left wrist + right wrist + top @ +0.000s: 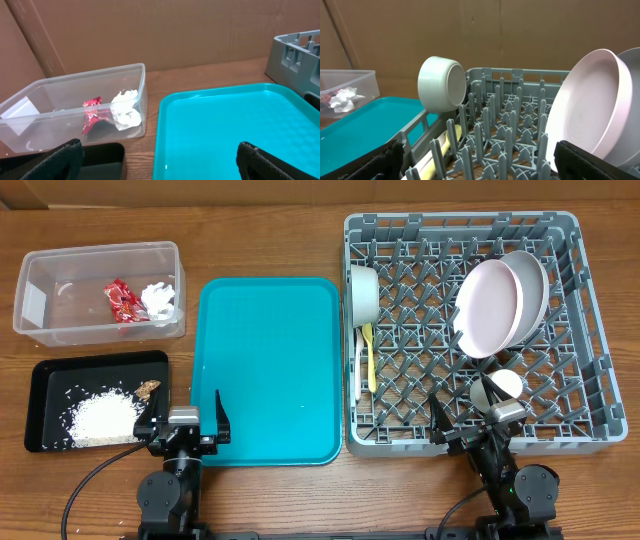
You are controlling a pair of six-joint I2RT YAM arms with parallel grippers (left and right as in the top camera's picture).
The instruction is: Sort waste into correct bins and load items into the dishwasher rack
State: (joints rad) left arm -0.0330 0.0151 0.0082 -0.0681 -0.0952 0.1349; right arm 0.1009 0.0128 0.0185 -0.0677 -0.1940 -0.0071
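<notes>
The clear tub (60, 275) at the back left holds the red wrapper (124, 300) and white napkin (158, 300); both also show in the left wrist view (94, 112) (125, 110). The black tray (45, 385) holds rice (100, 418) and a brown lump (148, 389). The grey rack (460, 222) holds the pale bowl (363, 292) (440, 82), white plate (487, 307) (590, 110), grey plate (535, 280), cup (503, 387), yellow spoon (369, 360) and white fork (360, 380). My left gripper (186, 420) (160, 155) is open and empty at the teal tray's front left. My right gripper (478, 420) (477, 160) is open and empty over the rack's front edge.
The flat teal tray (265, 370) (225, 120) lies between the bins and the rack, with nothing on it. The black tray's corner (102, 155) sits just by my left finger. Rack pegs (515, 125) stand close in front of my right gripper.
</notes>
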